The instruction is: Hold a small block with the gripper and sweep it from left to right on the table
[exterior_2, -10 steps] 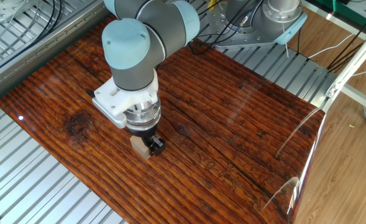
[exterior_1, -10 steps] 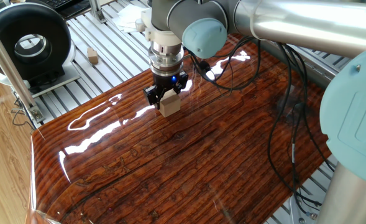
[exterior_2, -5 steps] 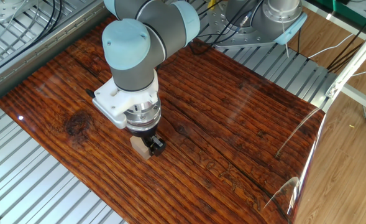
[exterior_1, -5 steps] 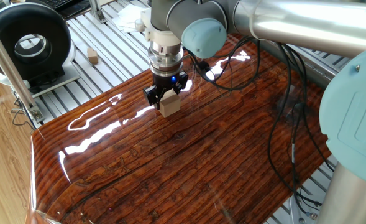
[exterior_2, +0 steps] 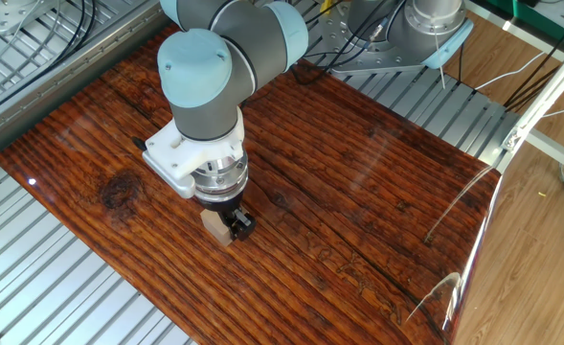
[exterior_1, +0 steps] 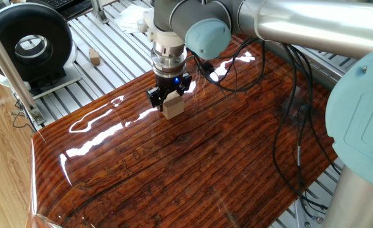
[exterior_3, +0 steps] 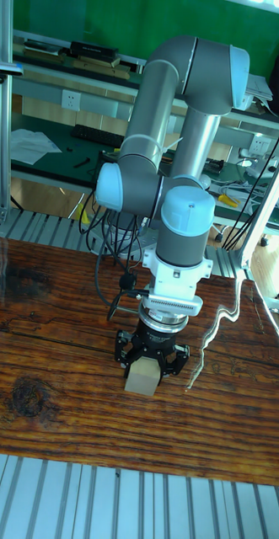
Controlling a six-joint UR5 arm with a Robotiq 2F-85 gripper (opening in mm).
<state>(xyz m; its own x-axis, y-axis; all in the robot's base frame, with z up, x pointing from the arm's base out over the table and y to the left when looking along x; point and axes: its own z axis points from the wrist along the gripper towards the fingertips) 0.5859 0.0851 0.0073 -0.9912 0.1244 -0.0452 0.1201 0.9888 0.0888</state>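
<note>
The small block [exterior_1: 172,108] [exterior_2: 217,228] [exterior_3: 142,378] is a pale beige wooden cube resting on the table [exterior_1: 192,171] [exterior_2: 358,192] [exterior_3: 55,354], a glossy reddish-brown board. My black two-finger gripper [exterior_1: 169,97] [exterior_2: 225,220] [exterior_3: 149,364] points straight down and is shut on the block, one finger on each side. A small blue light glows on the wrist just above the fingers in one fixed view. The block's underside touches or nearly touches the board.
A tinier brownish block [exterior_1: 95,57] sits on the aluminium slats beside a black round device [exterior_1: 28,41]. Black cables [exterior_1: 287,126] trail over the board's right part. A metal post [exterior_1: 9,69] stands at the left edge.
</note>
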